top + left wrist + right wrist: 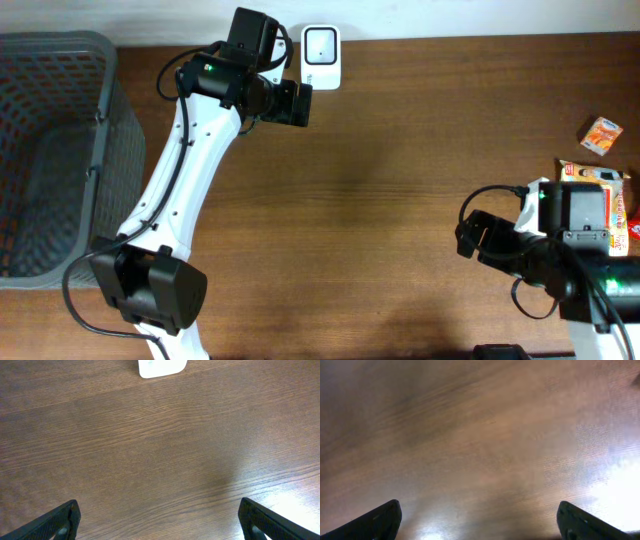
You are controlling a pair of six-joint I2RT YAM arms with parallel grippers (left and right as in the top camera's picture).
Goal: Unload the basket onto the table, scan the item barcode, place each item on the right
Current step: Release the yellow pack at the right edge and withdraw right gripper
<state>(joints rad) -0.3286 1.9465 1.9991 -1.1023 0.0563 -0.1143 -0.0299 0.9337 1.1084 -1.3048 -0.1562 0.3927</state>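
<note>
The white scanner (pixel 321 57) lies at the table's far edge; its lower end shows at the top of the left wrist view (pixel 161 367). My left gripper (pixel 294 105) hovers just in front of it, open (pixel 159 516), with only bare wood between its fingers. A small orange packet (pixel 601 134) lies at the far right. A larger snack packet (pixel 590 176) lies below it, partly hidden under my right arm. My right gripper (pixel 472 235) is to the left of that packet, open (pixel 479 514) over bare table and holding nothing.
A grey mesh basket (pixel 50 150) stands at the table's left end. The brown wooden table (pixel 400 180) spreads between the two arms. The left arm's base (pixel 150 290) sits at the front left.
</note>
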